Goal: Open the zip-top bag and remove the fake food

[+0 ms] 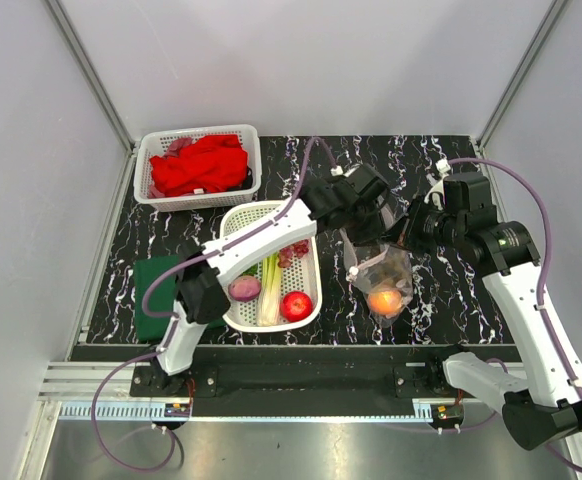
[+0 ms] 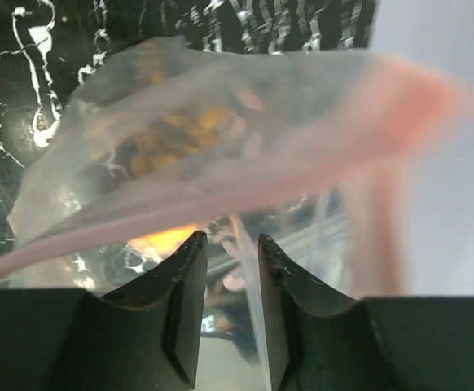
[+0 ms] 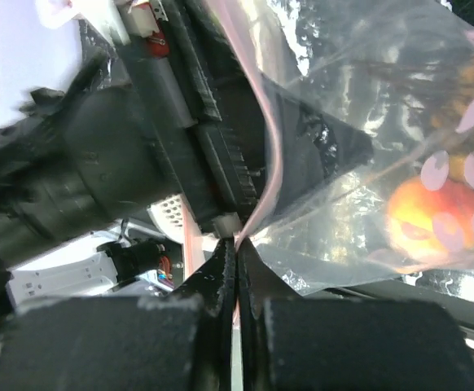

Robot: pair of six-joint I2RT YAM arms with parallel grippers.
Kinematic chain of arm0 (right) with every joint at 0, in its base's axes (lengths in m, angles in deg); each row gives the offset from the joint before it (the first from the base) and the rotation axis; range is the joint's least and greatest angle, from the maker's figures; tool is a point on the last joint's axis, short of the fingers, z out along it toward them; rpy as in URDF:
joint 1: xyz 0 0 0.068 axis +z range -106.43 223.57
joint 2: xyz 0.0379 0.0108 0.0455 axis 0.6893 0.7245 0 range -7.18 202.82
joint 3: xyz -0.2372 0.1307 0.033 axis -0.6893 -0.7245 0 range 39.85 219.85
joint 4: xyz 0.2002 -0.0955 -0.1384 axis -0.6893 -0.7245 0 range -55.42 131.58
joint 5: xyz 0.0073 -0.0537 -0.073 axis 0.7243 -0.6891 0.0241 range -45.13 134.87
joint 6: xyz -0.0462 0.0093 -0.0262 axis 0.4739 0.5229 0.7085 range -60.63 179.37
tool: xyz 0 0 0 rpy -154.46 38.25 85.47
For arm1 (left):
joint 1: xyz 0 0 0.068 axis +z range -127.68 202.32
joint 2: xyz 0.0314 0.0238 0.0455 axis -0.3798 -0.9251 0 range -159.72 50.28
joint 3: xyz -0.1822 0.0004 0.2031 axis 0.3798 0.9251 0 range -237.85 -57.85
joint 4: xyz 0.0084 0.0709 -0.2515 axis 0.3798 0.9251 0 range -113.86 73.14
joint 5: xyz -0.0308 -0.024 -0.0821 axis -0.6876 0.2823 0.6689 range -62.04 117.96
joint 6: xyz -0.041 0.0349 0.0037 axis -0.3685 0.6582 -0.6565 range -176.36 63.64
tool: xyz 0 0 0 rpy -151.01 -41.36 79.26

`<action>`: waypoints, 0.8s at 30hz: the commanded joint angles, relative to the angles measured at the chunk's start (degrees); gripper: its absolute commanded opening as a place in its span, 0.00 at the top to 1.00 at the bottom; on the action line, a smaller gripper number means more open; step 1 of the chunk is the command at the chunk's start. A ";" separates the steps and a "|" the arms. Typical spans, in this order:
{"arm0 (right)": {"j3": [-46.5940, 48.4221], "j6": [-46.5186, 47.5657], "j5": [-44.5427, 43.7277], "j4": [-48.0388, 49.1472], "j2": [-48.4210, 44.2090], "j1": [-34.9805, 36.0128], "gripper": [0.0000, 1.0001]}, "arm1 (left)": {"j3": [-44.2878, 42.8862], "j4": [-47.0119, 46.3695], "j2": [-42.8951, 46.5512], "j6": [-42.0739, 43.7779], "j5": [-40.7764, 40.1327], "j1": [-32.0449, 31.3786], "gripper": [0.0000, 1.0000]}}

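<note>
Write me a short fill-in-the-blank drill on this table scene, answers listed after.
The right tool pinches the clear plastic zip-top bag by its ____ zip strip.
A round ____ toy peach sits inside that bag.
The round red toy apple lies in the white perforated plastic basket beside a green-white toy ____.
Missing: pink; orange; leek

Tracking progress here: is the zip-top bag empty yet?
Not empty. An orange peach and a yellow-brown berry bunch show through the clear zip-top bag.
</note>
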State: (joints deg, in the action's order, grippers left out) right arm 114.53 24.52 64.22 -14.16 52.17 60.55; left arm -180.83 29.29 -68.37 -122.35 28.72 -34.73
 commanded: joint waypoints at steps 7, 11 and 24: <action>1.09 1.71 -3.79 -0.85 -2.31 0.78 1.00 | 4.94 -1.82 -3.34 13.69 -3.65 -4.90 0.69; -2.86 2.42 -6.78 -3.14 -5.65 0.78 1.00 | 6.78 -3.66 -2.90 17.39 -2.61 -5.78 0.64; -3.92 2.07 -11.36 -10.08 -11.10 0.78 1.00 | 16.81 -9.55 -0.61 23.81 0.29 -8.07 0.50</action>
State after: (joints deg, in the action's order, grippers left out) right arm 110.90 26.14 55.37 -22.32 43.06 61.05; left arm -165.18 22.32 -71.80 -101.13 26.77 -42.49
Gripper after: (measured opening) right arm 0.009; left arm 0.459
